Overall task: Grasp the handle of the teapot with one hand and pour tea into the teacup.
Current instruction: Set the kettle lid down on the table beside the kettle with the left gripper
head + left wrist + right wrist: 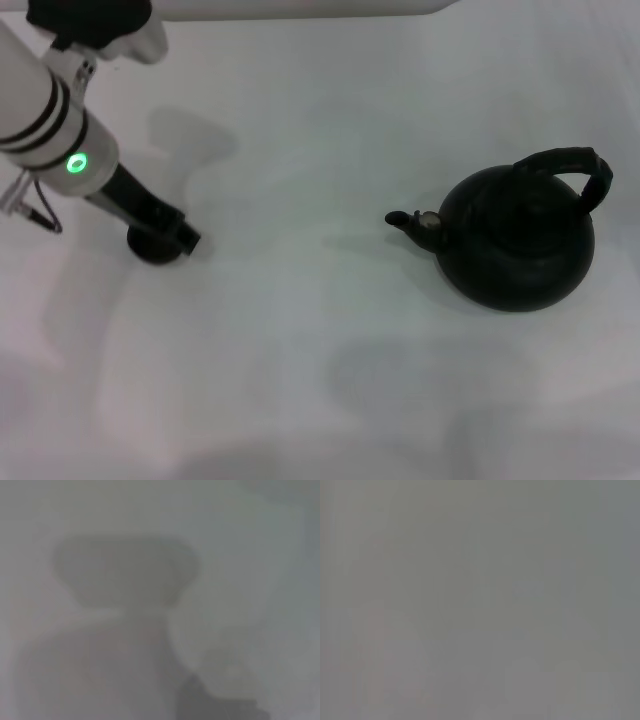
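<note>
The teapot (515, 240) is round and matte black. It stands upright on the white table at the right of the head view, its short spout (405, 219) pointing left. The handle of the teapot (570, 164) arches over its top with nothing holding it. The teacup (152, 246), small and dark, sits at the left, partly hidden under my left gripper (172, 228), which is right at the cup. I cannot tell whether it touches the cup. No tea shows. My right gripper is out of view. The right wrist view shows only grey haze, the left one blurry darker shapes.
The white table (320, 380) stretches between the teacup and the teapot. My left arm (50, 120), white with a green light, comes in from the upper left corner.
</note>
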Tool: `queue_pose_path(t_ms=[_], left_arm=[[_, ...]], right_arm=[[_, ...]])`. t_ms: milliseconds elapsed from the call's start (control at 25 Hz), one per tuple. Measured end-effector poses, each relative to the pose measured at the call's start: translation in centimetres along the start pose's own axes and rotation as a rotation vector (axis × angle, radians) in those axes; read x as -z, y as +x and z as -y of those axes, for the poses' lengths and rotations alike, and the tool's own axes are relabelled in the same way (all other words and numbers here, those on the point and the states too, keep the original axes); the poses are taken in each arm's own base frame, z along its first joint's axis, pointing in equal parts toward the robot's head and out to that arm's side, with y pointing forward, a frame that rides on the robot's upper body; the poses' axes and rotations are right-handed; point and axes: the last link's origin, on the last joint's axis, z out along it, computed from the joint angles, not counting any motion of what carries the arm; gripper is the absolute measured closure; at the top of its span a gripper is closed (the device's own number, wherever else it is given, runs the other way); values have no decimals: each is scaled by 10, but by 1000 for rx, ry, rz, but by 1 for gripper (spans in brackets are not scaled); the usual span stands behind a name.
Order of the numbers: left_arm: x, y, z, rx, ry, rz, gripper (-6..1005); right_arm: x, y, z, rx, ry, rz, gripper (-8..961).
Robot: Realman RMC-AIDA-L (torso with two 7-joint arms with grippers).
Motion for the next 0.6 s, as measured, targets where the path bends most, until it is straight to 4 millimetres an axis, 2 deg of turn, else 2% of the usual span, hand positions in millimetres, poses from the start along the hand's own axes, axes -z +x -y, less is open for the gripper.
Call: queue_pose_path(t_ms=[120, 280, 400, 600], left_arm=[[9, 17, 1, -22, 3, -38, 301], [17, 46, -8, -69, -1, -74, 300], [15, 65, -20, -123, -14, -87, 300], [12, 88, -51, -230, -78, -102, 300]], right_arm=[[-2, -1, -1, 1, -4, 3, 77], [-4, -3, -3, 2, -10, 8, 77], [-5, -3, -3, 3, -13, 9, 77], [-5, -3, -4, 1, -15, 9, 77]])
